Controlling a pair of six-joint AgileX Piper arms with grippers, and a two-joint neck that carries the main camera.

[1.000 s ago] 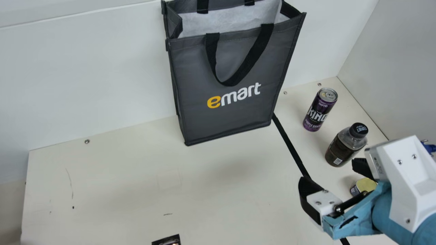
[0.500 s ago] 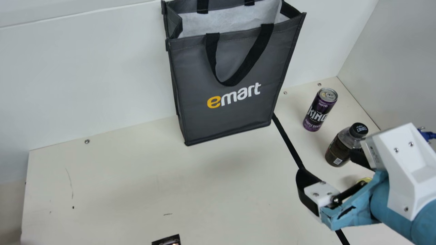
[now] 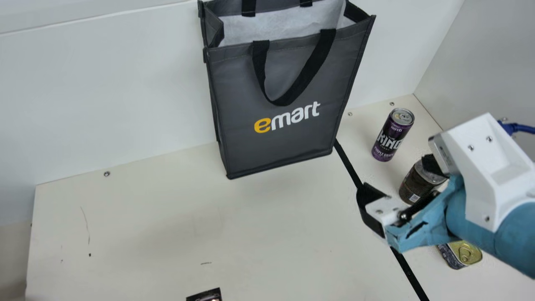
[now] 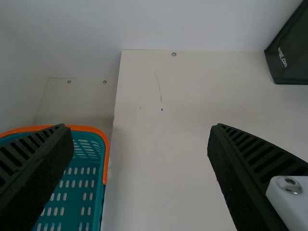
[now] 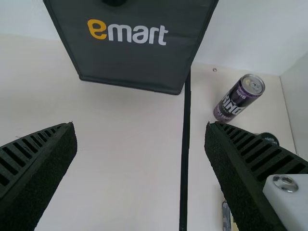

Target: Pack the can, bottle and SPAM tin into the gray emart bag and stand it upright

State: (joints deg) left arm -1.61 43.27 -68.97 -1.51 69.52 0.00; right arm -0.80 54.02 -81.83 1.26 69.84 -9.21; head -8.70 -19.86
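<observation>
My right gripper [image 3: 395,175] stands open in the main view, in front of the dark bottle [image 3: 418,184] and hiding its cap. Behind it the purple can [image 3: 392,136] is upright. The SPAM tin [image 3: 463,253] lies on the table below the right arm. The gray emart bag [image 3: 284,121] stands upright against the back wall, its top open. In the right wrist view, the right gripper [image 5: 139,127] has nothing between its fingers; the can [image 5: 238,98] is beyond one finger. In the left wrist view, my left gripper [image 4: 139,127] is open and empty.
A black strip [image 3: 353,173] runs along the table from the bag's right corner. A dark object [image 3: 205,295] shows at the main view's bottom edge. In the left wrist view, a teal basket with an orange rim [image 4: 103,139] is beside the table. Walls border the back and right.
The right arm has moved farther back over the table, toward the bottle, covering its cap and uncovering the SPAM tin. The bag, can and bottle have stayed put.
</observation>
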